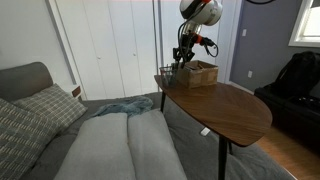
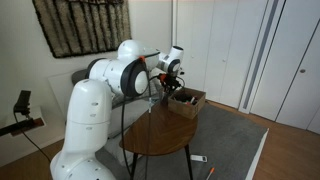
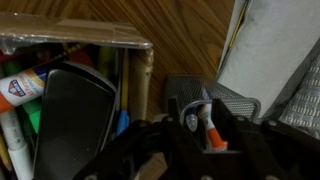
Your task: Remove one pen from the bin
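The dark wire-mesh bin (image 3: 238, 100) stands on the wooden table right beside the tan box (image 3: 80, 45); it also shows in an exterior view (image 1: 165, 76). My gripper (image 3: 203, 128) reaches down into the bin, its black fingers part open around two upright pens: a white-and-orange one (image 3: 211, 130) and a grey one with a blue tip (image 3: 192, 121). They do not fill the gap between the fingers. In both exterior views the gripper (image 1: 182, 62) (image 2: 170, 88) hangs just over the bin at the table's far end. No thin dark pen shows.
The tan box (image 1: 203, 73) (image 2: 188, 100) holds markers, a glue bottle and a large black object (image 3: 75, 120). The oval wooden table (image 1: 235, 110) (image 2: 160, 135) stands beside a grey sofa (image 1: 110, 145). The sofa's light grey seat cushion lies beyond the bin.
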Tool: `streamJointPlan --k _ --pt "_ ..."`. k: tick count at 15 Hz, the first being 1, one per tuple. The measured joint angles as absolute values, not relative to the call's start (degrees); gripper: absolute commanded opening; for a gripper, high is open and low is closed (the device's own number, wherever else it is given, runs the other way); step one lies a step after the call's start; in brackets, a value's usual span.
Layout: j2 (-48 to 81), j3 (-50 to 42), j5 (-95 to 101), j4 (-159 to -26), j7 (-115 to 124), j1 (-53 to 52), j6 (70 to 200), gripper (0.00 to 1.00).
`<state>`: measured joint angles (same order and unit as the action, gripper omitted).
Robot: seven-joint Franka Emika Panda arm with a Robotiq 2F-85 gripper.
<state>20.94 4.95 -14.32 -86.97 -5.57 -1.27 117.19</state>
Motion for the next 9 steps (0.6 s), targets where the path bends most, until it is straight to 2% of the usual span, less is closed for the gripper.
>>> streamJointPlan --k 1,7,9 --pt "20.94 4.95 -14.3 -86.97 -5.57 -1.28 117.19 0.35" --pt "20.92 4.96 -13.81 -86.97 -5.55 -1.51 117.49 0.43" --pt "20.92 4.96 -13.36 -86.97 -5.44 -1.65 117.82 0.4"
